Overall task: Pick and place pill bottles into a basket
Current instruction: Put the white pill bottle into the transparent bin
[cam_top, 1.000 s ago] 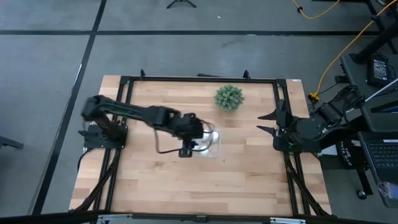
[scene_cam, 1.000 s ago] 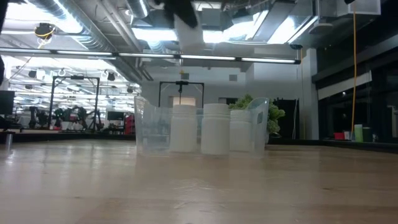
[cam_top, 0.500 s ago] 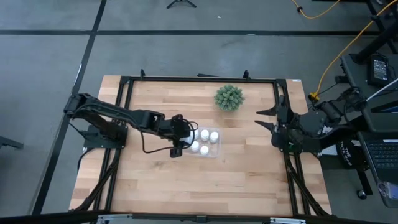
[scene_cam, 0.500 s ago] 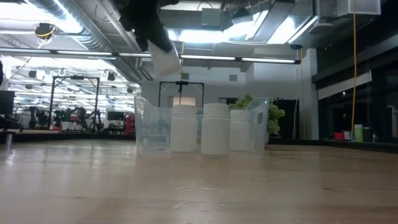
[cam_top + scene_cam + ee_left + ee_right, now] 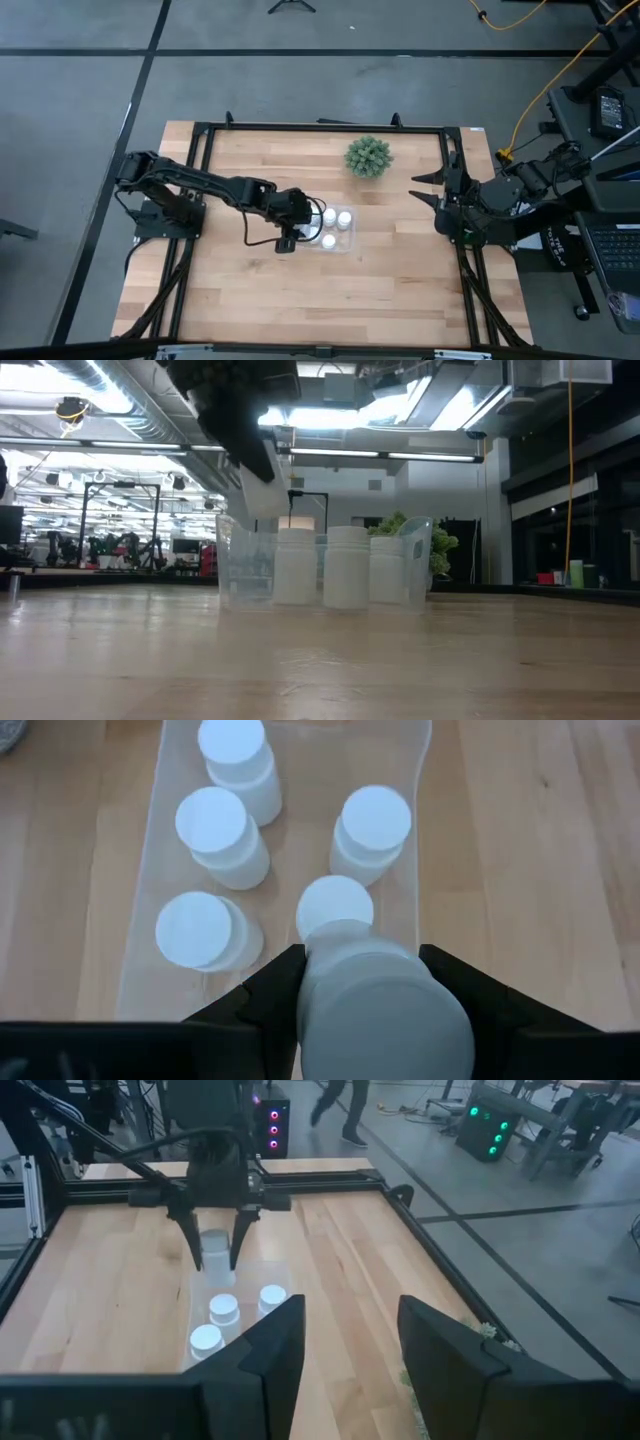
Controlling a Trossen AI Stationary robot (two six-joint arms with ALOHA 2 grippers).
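Pill bottles: five small white round-capped ones (image 5: 211,821) stand unlabelled inside the clear low-walled plastic basket (image 5: 142,895) mid-table. The left gripper (image 5: 362,982) clasps a sixth bottle (image 5: 380,1010) above the basket's left end. The right gripper (image 5: 348,1335) hangs spread apart near the table's right edge.

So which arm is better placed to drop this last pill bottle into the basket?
Left. Its gripper already holds the pill bottle directly above the basket; the right gripper waits open at the table's edge.
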